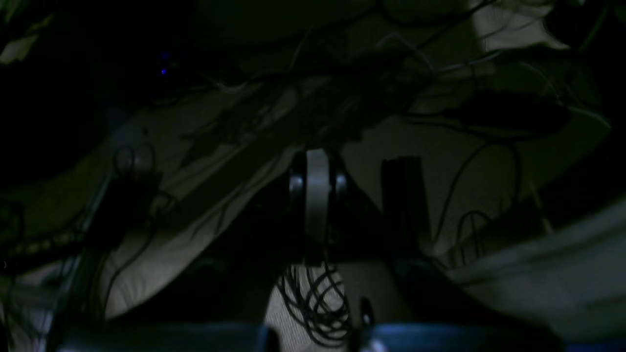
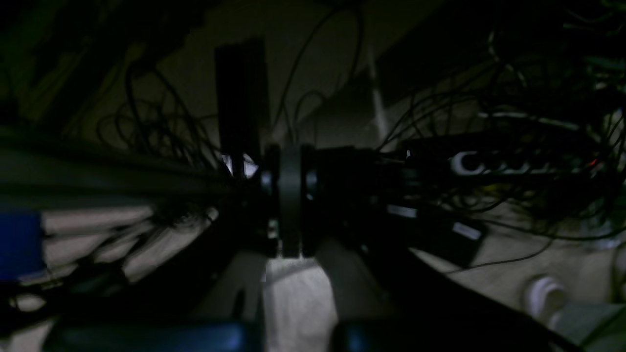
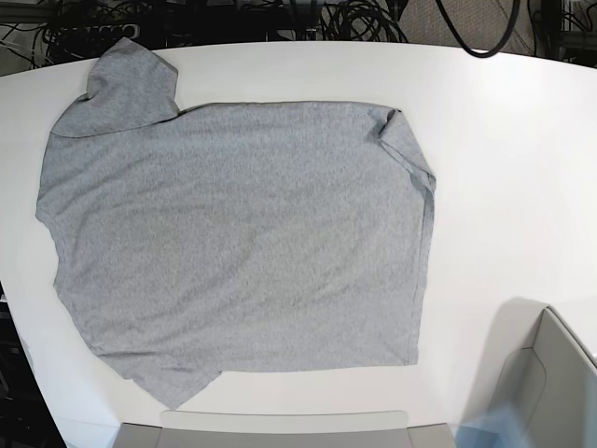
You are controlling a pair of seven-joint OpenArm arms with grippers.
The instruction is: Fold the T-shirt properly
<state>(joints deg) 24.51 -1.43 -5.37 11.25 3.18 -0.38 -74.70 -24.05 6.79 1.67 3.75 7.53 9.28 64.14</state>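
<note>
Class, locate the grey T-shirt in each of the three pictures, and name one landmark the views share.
Left wrist view: not in it.
Right wrist view: not in it.
Base view: the T-shirt fills the centre and left, spread on the white table.
Shared landmark: dark cables.

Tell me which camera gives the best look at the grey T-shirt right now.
The base view: it shows the T-shirt from above, spread on the white table, with its outline and creases plain. The left wrist and right wrist views are dark, showing mostly cables and floor, and I can't make out the shirt in either.
</note>
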